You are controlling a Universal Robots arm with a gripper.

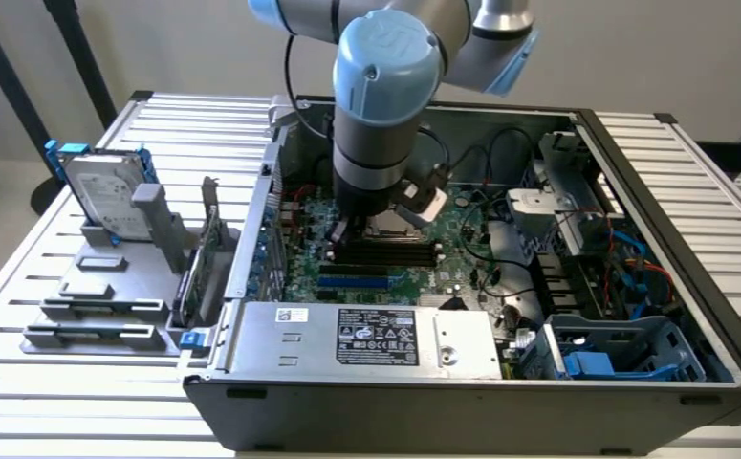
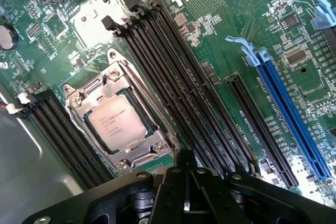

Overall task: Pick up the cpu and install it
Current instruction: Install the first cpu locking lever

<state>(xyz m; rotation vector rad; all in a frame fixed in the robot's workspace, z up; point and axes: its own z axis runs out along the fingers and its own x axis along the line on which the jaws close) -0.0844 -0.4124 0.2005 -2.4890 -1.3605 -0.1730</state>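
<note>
An open PC case [image 1: 676, 382] lies on its side on a slatted worktop [image 1: 38, 287], filling the middle and right of the exterior view. Inside it sits a green motherboard [image 1: 396, 263], with a grey power supply [image 1: 358, 335] along the near edge (a white label on top), blue drive cages [image 1: 613, 359] at the lower right and loose black cables [image 1: 498, 239] across the middle. The arm [image 1: 383, 105] comes down from the top centre into the case, over the board.

In the wrist view the cpu [image 2: 119, 121] lies in its socket [image 2: 76, 95], left of centre; its dull silver top faces up inside the metal frame, and printed lettering shows on it. Black memory slots [image 2: 178, 93] run diagonally beside the socket on one side, and more black slots [image 2: 58, 135] run at the lower left. A blue expansion slot [image 2: 291, 114] crosses the right part of the frame. The gripper [image 2: 186, 195] sits at the bottom centre of that view, its black fingers [image 2: 176, 192] pressed together with nothing between them, just clear of the socket's edge and not touching the cpu.

On the exterior view's left, outside the case, a grey holder [image 1: 102, 287] stands on the worktop. It carries an upright hard drive [image 1: 105, 196] with blue brackets and a few flat parts in its lower trays (too small to tell what they are).
</note>
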